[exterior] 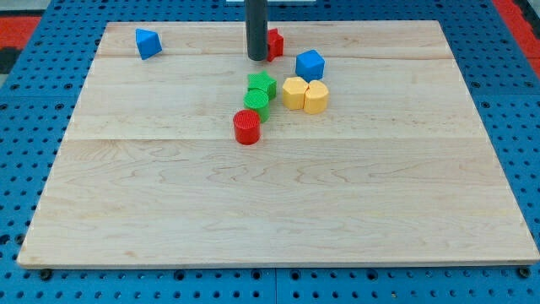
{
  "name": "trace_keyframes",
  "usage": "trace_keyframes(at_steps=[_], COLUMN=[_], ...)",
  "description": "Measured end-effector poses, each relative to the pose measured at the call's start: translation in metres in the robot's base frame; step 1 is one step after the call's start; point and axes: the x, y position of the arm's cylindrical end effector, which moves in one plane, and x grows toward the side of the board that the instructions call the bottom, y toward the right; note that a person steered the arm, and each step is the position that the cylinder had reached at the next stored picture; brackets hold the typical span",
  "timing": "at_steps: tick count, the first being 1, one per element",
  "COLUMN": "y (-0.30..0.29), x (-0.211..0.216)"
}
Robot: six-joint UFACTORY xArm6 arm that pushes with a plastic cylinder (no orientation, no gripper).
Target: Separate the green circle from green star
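The green star (262, 84) lies near the board's top middle. The green circle (256, 104) sits just below it, touching it. My tip (256, 57) stands above the star toward the view's top, a short gap away, touching neither green block. A red block (274, 42) is partly hidden behind the rod on its right.
A red cylinder (246, 127) touches the green circle's lower left. Two yellow blocks (294, 92) (315, 98) sit side by side right of the green pair. A blue cube (310, 64) lies above them. A blue block (148, 43) sits at the wooden board's (278, 203) top left.
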Motion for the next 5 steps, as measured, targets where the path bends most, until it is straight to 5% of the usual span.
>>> trace_keyframes(at_steps=[3,5], y=[0.025,-0.042], x=[0.055,0.106])
